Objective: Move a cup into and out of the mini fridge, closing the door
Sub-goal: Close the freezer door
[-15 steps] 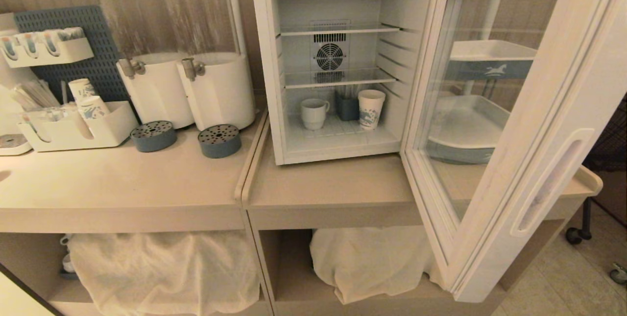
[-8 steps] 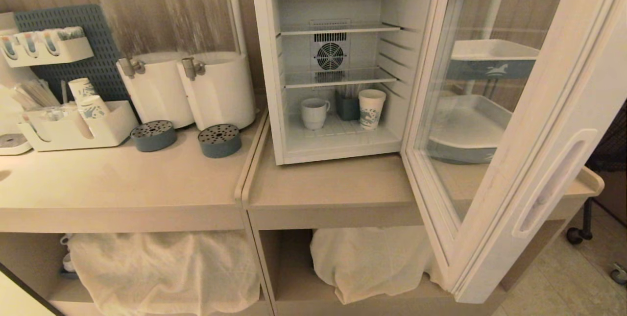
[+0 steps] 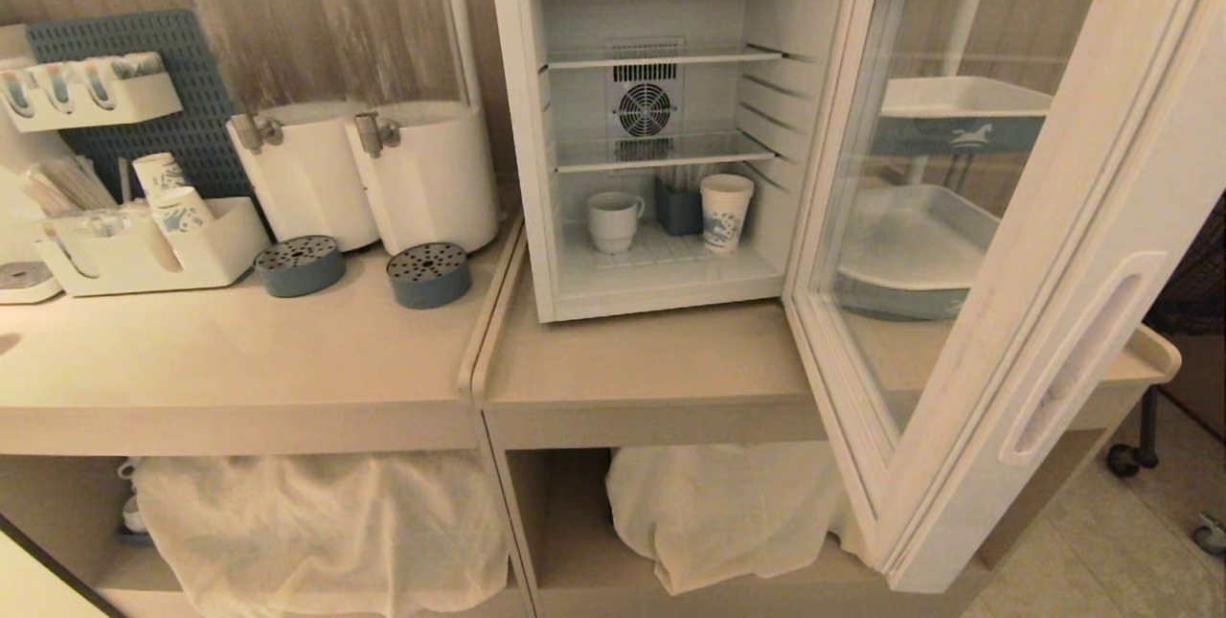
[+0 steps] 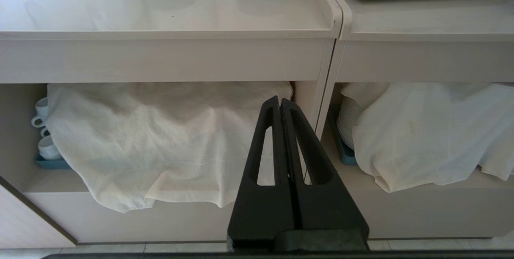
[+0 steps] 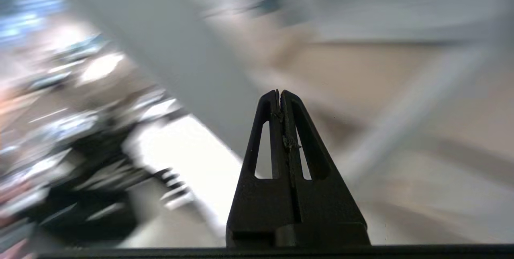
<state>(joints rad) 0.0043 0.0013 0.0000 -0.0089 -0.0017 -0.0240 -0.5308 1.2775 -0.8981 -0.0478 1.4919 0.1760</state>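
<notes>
Only the right gripper moved; squat white cup (image 3: 614, 220).

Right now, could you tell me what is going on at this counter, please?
The fridge stands with its door swung wide open. The cup sits on its floor beside a paper cup; nothing is holding either. The left end effector is shut, low before the counter. The right end effector is shut and empty.
</notes>
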